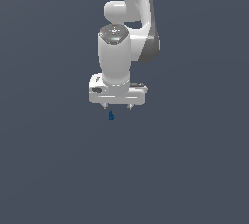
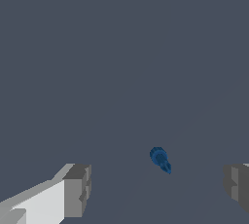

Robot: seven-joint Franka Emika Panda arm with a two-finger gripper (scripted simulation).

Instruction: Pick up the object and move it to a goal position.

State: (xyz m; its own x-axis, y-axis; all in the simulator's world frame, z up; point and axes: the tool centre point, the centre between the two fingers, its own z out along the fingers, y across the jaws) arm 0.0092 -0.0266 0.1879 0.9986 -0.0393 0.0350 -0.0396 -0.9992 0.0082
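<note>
Dark grey bench lies bare under the wide-open pincer; below it, the tiny blue knobby piece looks light, hard, best pinched across its wider end.

plain dark slate-grey surface, even light

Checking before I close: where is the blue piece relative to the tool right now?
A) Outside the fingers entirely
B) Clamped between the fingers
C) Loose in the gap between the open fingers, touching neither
C: in the wrist view the blue piece sits apart from both fingers of the open tool.
</note>
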